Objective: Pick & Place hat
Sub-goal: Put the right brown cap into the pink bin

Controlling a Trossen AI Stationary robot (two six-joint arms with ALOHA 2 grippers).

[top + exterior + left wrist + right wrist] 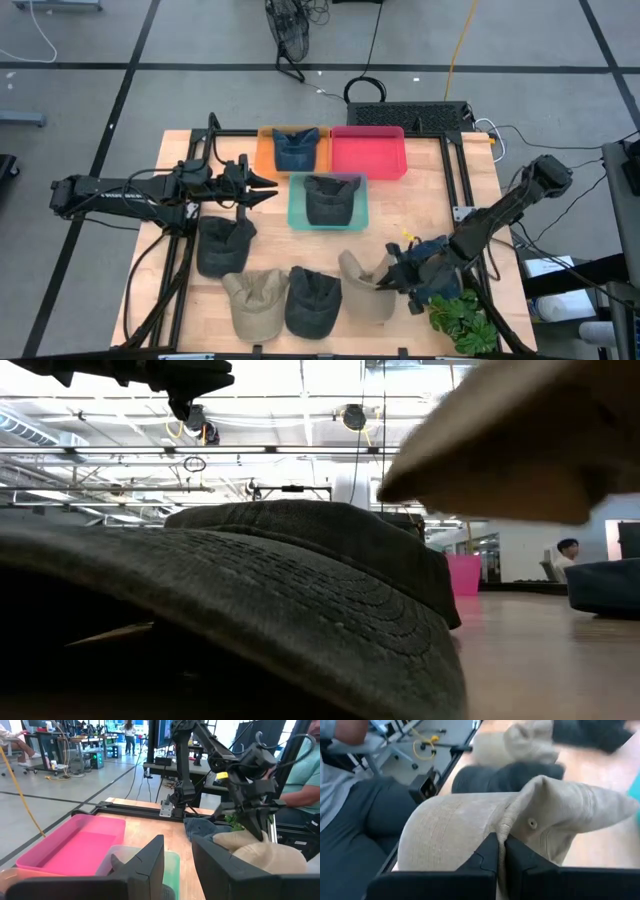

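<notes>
At the near edge of the worktop [420, 205], on the right side, the right pincer [385, 284] has its fingers pressed together on a fold of the beige hat [365, 285]. The right wrist view shows the cloth [520, 820] bunched between the two dark fingers, so the hat is soft and light and will sag when lifted. A pinch on the crown gathers only fabric; I judge the stiffer brim or a seam would give a firmer hold.

Beside it lie a dark hat [313, 300], a tan hat [255, 300] and another dark hat [224, 245]. Farther away, the green tray [296, 212] and the orange tray [266, 150] each hold a hat, and the pink tray [368, 152] holds none.

The left pincer [268, 187] hovers over the left side, partly spread and holding nothing.

The low view is filled only at the lower left by a dark hat, and the grip is out of frame there. How deep the fold sits between the fingers I cannot tell.
</notes>
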